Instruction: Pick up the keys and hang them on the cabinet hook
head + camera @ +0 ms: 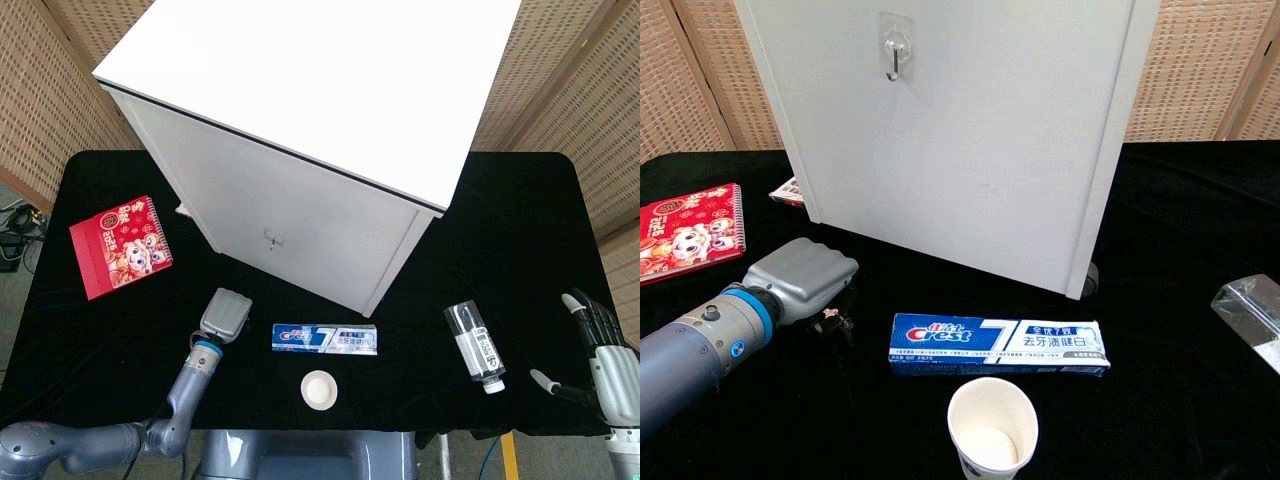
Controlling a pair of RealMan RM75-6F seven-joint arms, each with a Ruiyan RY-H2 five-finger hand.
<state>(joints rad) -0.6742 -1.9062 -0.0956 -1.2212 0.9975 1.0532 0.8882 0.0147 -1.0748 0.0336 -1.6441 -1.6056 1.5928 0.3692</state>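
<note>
The keys (836, 323) are a small dark bunch on the black cloth, left of the toothpaste box; most of the bunch is hidden under my left hand. My left hand (800, 274) lies knuckles-up over them, its fingers curled down onto the bunch, and also shows as the left hand (224, 312) in the head view. The hook (896, 52) is a small metal hook on a clear pad, high on the white cabinet (970, 150) front; the same hook (270, 238) shows from above. My right hand (600, 360) hangs above the table's right front corner with fingers spread, holding nothing.
A Crest toothpaste box (997, 345) lies in front of the cabinet, with a paper cup (992, 428) just nearer me. A red notebook (122, 246) lies far left. A clear bottle (475, 346) lies right of centre. A small printed item (788, 190) pokes out by the cabinet's left corner.
</note>
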